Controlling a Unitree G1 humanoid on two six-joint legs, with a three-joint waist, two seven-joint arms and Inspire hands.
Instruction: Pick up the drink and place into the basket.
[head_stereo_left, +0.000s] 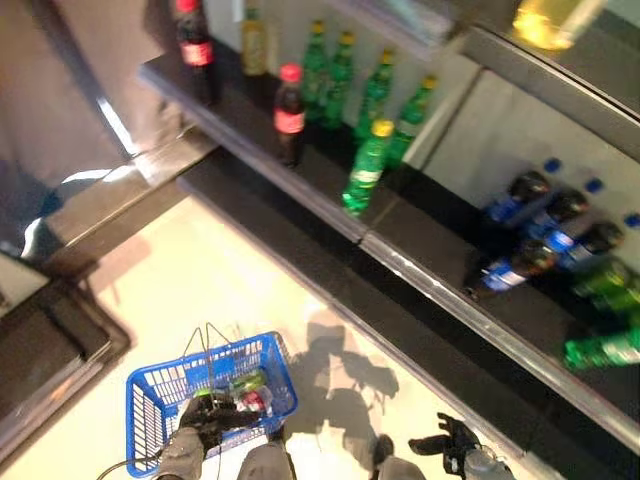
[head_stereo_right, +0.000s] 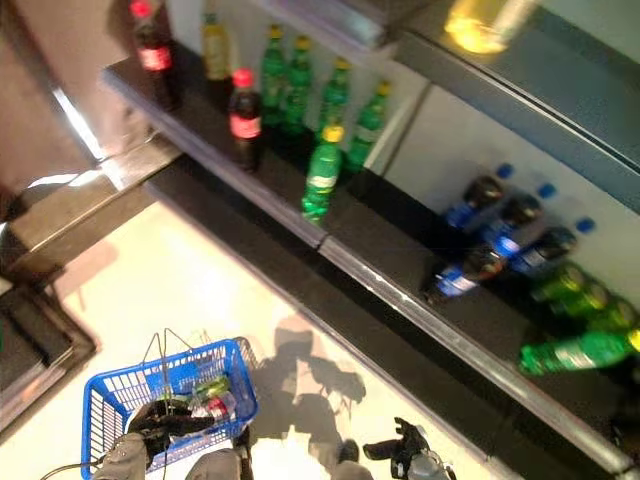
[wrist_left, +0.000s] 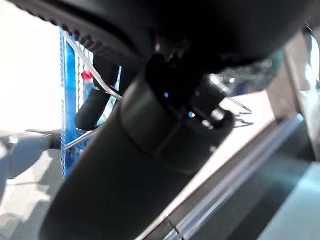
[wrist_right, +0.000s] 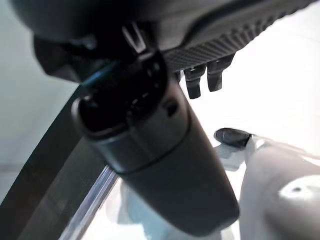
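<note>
A blue wire basket (head_stereo_left: 148, 408) hangs low at the left over the pale floor. My left hand (head_stereo_left: 205, 412) is curled round its black handle grip (wrist_left: 94, 102). Inside the basket lie a green bottle and a red-capped drink (head_stereo_left: 250, 392). On the dark shelf stand a cola bottle (head_stereo_left: 289, 115) and a green bottle with a yellow cap (head_stereo_left: 365, 170) near the front edge. My right hand (head_stereo_left: 452, 440) hangs at the lower right, fingers relaxed and spread, holding nothing, well below the shelf.
Behind stand more green bottles (head_stereo_left: 340, 70) and another cola bottle (head_stereo_left: 195, 45). To the right, dark blue-capped bottles (head_stereo_left: 545, 225) and green drinks stand upright. The shelf's metal front edge (head_stereo_left: 420, 275) runs diagonally. A dark low platform (head_stereo_left: 40, 350) stands at the left.
</note>
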